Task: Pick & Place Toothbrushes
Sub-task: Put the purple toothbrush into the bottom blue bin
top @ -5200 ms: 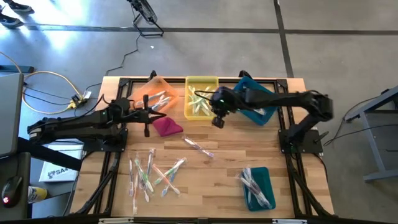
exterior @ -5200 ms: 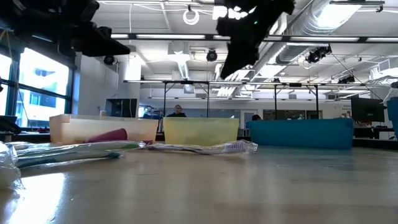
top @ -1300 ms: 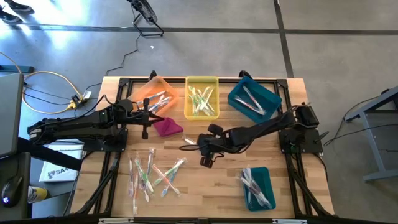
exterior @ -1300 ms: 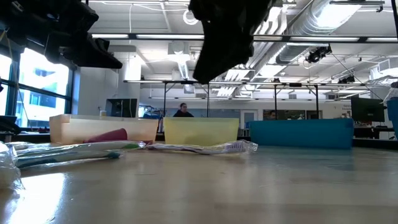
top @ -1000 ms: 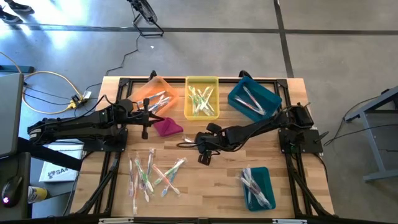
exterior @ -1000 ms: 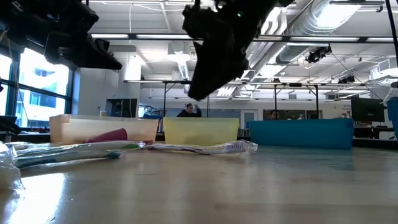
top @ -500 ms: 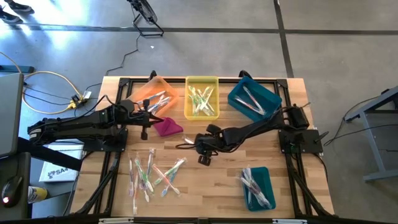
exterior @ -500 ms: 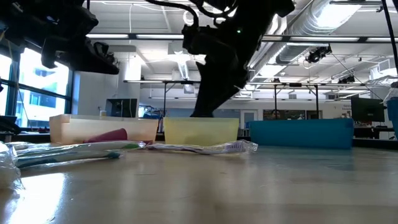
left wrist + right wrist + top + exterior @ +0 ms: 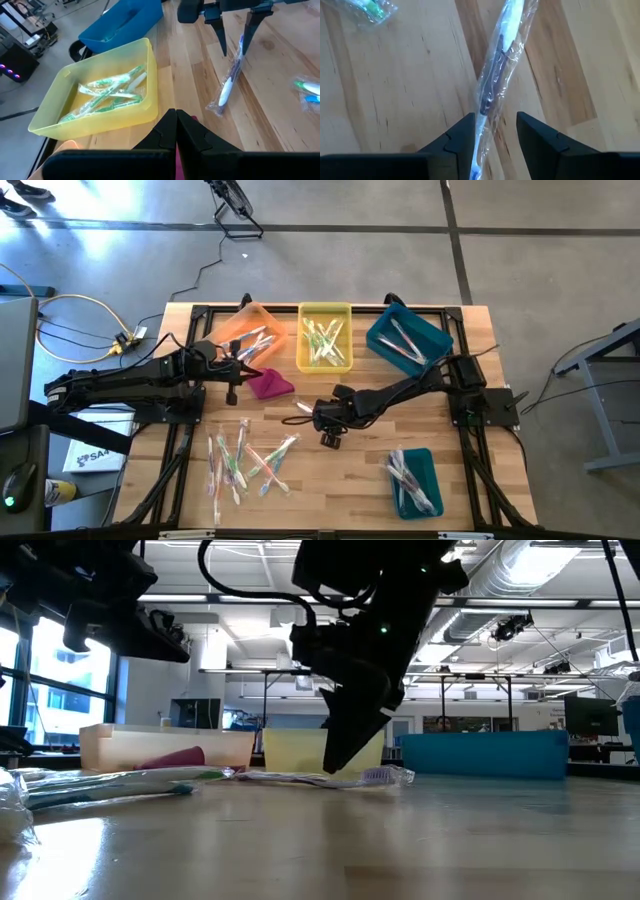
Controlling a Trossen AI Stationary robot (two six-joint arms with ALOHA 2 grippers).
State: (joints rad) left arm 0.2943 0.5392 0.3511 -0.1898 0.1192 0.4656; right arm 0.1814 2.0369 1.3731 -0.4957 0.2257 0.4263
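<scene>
Crinkly clear wrapper round the thin blue-and-white plastic toothbrush point(image 9: 495, 75) could slip — right pincer point(image 9: 492, 131) straddles it, fingers apart, near the yellow plastic bin point(image 9: 324, 365); left pincer point(image 9: 240, 359) together.

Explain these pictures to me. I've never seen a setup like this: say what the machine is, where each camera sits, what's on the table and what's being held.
It is a robot with two dark arms at a wooden table, each ending in a two-finger pincer. One camera looks straight down, one sits at table height, and one rides on each wrist.

On the table lie an orange bin, a yellow bin and two teal bins, a magenta cloth and a pile of wrapped toothbrushes.

The right pincer stands open, its fingers either side of a single wrapped toothbrush, holding nothing yet. The left pincer waits shut by the orange bin.
</scene>
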